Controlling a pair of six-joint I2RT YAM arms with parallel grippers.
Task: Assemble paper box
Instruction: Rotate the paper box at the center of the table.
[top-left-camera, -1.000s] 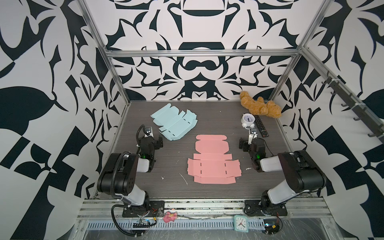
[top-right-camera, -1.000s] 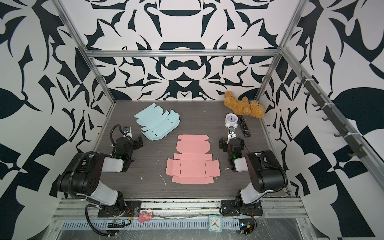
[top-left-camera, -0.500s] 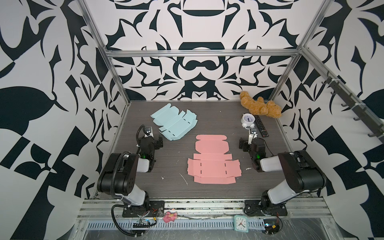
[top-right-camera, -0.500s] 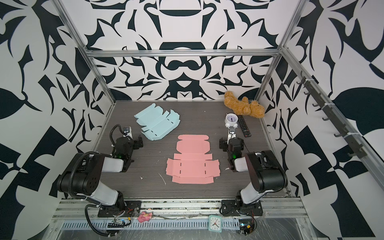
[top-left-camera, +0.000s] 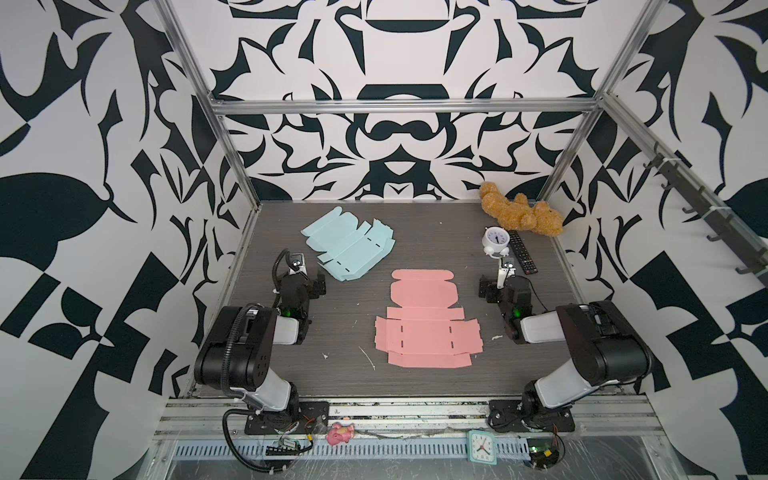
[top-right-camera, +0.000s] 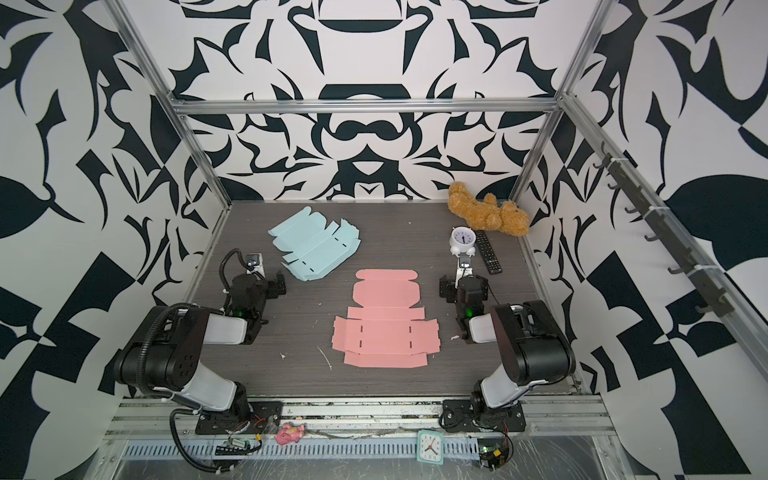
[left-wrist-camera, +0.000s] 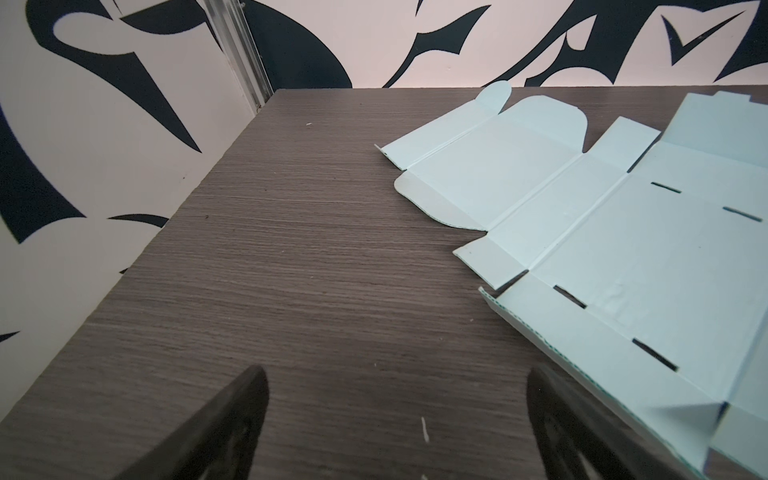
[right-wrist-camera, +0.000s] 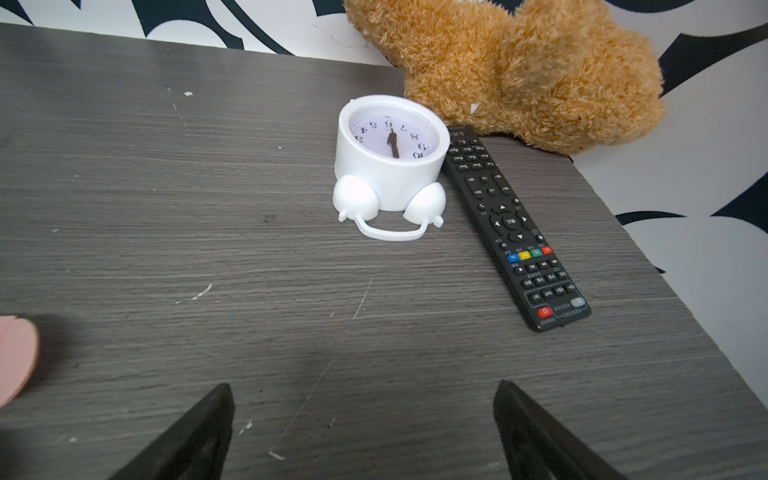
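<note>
Folding has not begun. The pink sheet (top-left-camera: 428, 320) lies flat in the middle of the table (top-left-camera: 436, 232), between the arms, and a pale blue sheet (top-left-camera: 349, 245) lies flat at the back left. The left gripper (left-wrist-camera: 395, 382) and the right gripper (right-wrist-camera: 363, 390) both gape wide and hold nothing. The pink one is probably the one meant, though nothing settles that. The next move calls for getting a finger under a thin flap and raising it along its crease.
</note>
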